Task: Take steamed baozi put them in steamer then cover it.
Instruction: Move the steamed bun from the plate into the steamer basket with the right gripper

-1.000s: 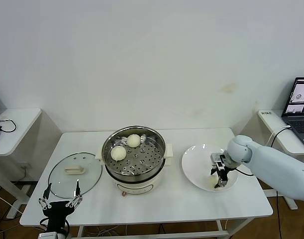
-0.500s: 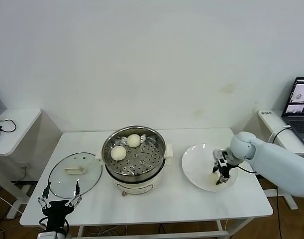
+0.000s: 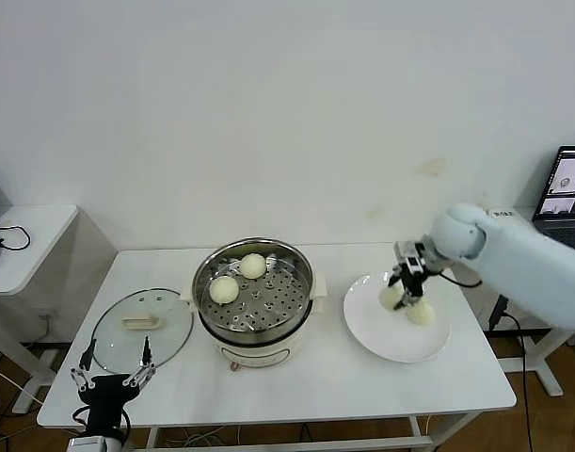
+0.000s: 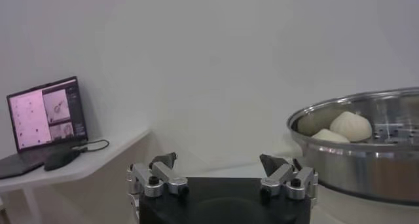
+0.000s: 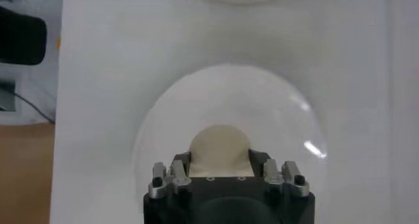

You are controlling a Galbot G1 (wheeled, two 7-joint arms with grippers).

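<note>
Holding third baozi (image 3: 392, 298) clamped in right gripper (image 3: 405, 291) above plate (image 3: 372, 330). Two buns (image 3: 224, 289) already in steamer (image 3: 254, 297); one left on plate. Cover (image 3: 141, 330) off, on table. Left gripper (image 3: 113, 381) parked, jaws apart.

Two cream-white baozi (image 3: 238, 279) in the open steamer (image 3: 254, 303), apparently two over the plate; cover (image 3: 141, 326) flat beside it.

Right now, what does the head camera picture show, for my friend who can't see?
The right hand holds a baozi above a white plate with one more bun. Two buns sit in the open steamer; its glass lid lies beside it.
</note>
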